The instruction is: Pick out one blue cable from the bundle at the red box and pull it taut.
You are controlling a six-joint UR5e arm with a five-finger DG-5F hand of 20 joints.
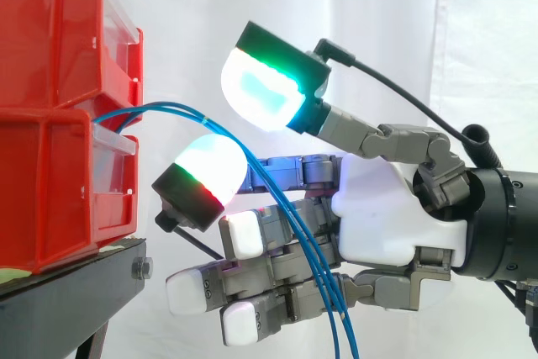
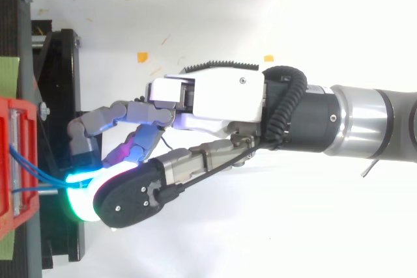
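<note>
**benchrat:** So where's the cable job at? Got one yet?

**me:** Not really. Starting closest to my wrist: my robot hand [image 1: 387, 216] is half open, with the lower fingers loosely bent, and the blue cables [image 1: 168, 108] hang down across them. Further out, the thumb pad [image 1: 261, 90] sits above one finger pad [image 1: 210, 170] with a narrow gap between. The cables arc through that gap, and it looks like more than one. I'd say nothing's clamped. Beyond that they run slack into the front of the red boxes [image 1: 50, 199] on the black stand [image 1: 67, 300].

**benchrat:** So you're at the picking step?

**me:** Yep, I reckon. The next move needs just one strand between the pads with the others shed. Then a firm pinch and a pull straight away from the boxes until the sag goes.
</note>
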